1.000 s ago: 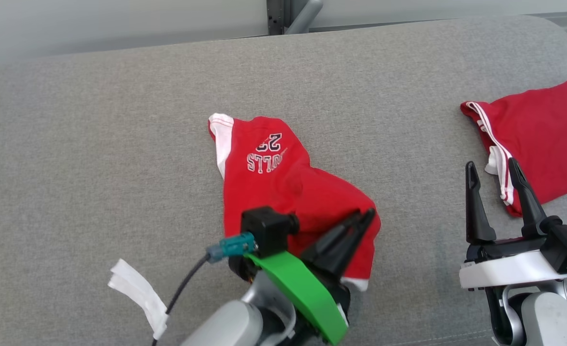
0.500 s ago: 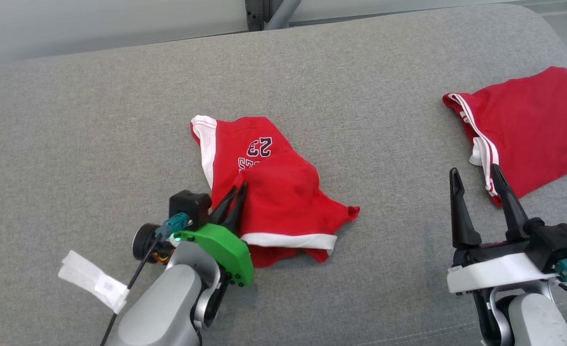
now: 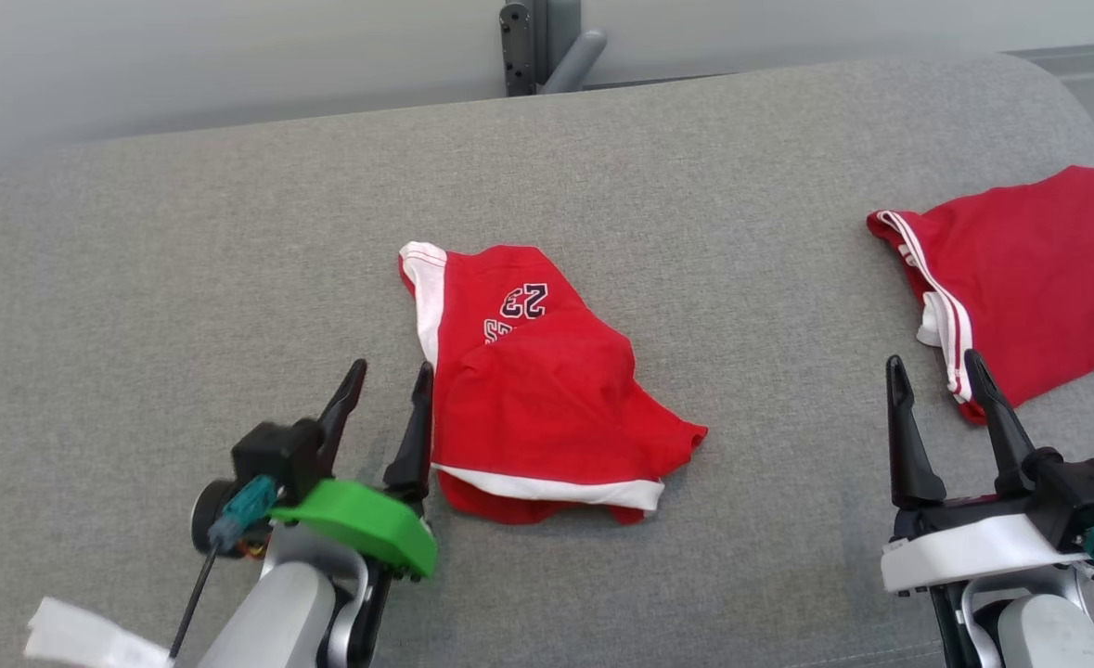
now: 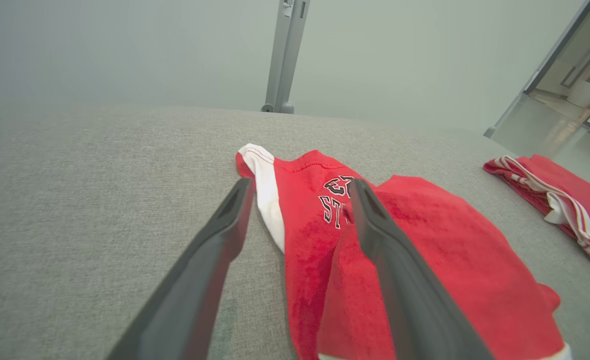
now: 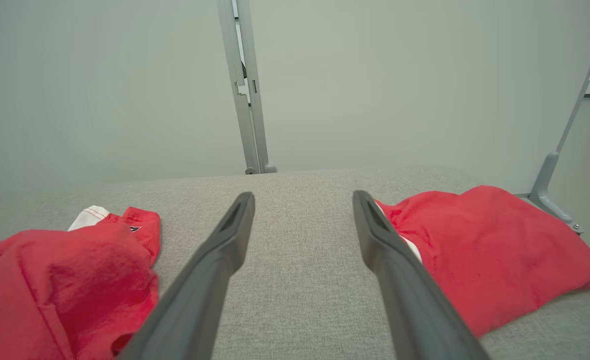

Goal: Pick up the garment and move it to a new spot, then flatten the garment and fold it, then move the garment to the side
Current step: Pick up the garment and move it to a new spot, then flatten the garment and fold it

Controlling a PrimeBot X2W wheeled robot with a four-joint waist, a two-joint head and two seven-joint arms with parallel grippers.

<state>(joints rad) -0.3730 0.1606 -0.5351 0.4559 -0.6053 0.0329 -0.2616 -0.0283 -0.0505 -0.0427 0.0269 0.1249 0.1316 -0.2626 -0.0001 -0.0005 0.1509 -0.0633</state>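
Observation:
The garment (image 3: 547, 408) is a pair of red shorts with white trim and a "23" print, lying folded over itself in the middle of the grey cushion (image 3: 185, 278). My left gripper (image 3: 392, 371) stands open just beside the garment's left edge, its right finger (image 3: 414, 436) close against the cloth, nothing between the fingers. In the left wrist view the garment (image 4: 415, 260) spreads under and right of the left gripper (image 4: 301, 185). My right gripper (image 3: 933, 360) is open at the lower right, apart from the garment (image 5: 64, 280) seen left of the right gripper (image 5: 303, 195).
A second red garment (image 3: 1029, 278) with white stripes lies at the cushion's right end, just beyond my right fingertips, also the second red garment (image 5: 475, 240). A grey metal post (image 3: 528, 46) stands behind the cushion. A white tag (image 3: 73, 640) hangs off the left arm's cable.
My left gripper, shut on a fold of the garment, carried it leftward over the shorts, then let go, opened and drew back to the left. The camera also shifted.

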